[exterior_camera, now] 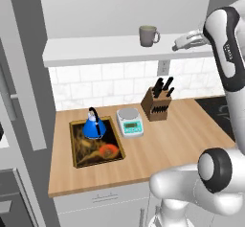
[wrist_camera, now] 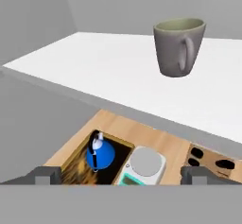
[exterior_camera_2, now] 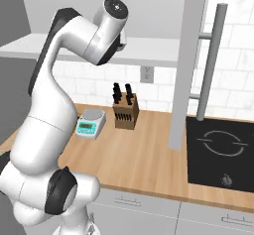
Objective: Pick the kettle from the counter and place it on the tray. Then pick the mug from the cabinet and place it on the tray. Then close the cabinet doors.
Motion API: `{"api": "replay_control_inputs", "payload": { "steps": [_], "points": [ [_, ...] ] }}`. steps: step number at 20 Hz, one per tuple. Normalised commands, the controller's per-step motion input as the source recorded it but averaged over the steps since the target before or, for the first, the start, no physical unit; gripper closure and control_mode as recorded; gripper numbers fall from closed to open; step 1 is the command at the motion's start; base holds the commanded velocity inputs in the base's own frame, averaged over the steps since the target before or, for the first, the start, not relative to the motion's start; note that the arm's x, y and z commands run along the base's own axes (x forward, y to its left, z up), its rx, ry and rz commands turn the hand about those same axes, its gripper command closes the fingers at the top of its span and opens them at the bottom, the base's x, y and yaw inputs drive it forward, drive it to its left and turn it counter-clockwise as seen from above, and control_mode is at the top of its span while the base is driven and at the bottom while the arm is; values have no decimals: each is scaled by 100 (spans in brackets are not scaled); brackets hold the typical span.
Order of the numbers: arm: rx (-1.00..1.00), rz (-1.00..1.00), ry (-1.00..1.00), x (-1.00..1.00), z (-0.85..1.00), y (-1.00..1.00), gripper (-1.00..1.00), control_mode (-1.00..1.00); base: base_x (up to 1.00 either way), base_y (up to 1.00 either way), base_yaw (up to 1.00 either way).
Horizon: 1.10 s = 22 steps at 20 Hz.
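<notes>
The gripper (wrist_camera: 121, 176) is held wide open, nothing between the jaws; the two dark tips are seen far apart at the bottom of the hand view. In the left base view the gripper (exterior_camera: 184, 42) is caught at the right end of the cabinet (exterior_camera: 95, 50) shelf, level with its white bottom.

Straight below the jaws, past the shelf edge, the counter (wrist_camera: 156, 138) is picked up by the hand camera, with the white scale (wrist_camera: 144, 166) almost centred between the tips. Just left of the scale the kettle (wrist_camera: 99, 155) is sat on the tray (wrist_camera: 75, 164), upright, handle arched over it. The tray's far end is the kettle's spot, which is made clearer by the left base view: kettle (exterior_camera: 94, 126) at the back, orange spot nearer the front of the tray (exterior_camera: 76, 149).

A knife block (wrist_camera: 208, 159) is glimpsed below the right tip.

Ahead of the jaws and slightly right, the mug (wrist_camera: 178, 47) is stood upright on the shelf, well apart from the tips, handle facing the camera.

An open cabinet door (exterior_camera_2: 191, 60) and the stovetop (exterior_camera_2: 221, 152) are given by the right base view, where the mug is hidden behind the arm.
</notes>
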Motion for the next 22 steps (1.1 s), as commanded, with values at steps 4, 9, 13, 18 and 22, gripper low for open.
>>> {"api": "replay_control_inputs", "payload": {
  "steps": [4,9,13,18,22],
  "points": [
    [0,3,0,60,0,5,-100,-100,0,0,0],
    [0,0,0,63,1,3,-100,-100,0,0,0],
    [0,0,0,51,4,12,-100,-100,0,0,0],
    [0,0,0,34,-5,5,-100,-100,0,0,0],
    [0,0,0,31,-1,6,-100,-100,0,0,0]
  ]
}}
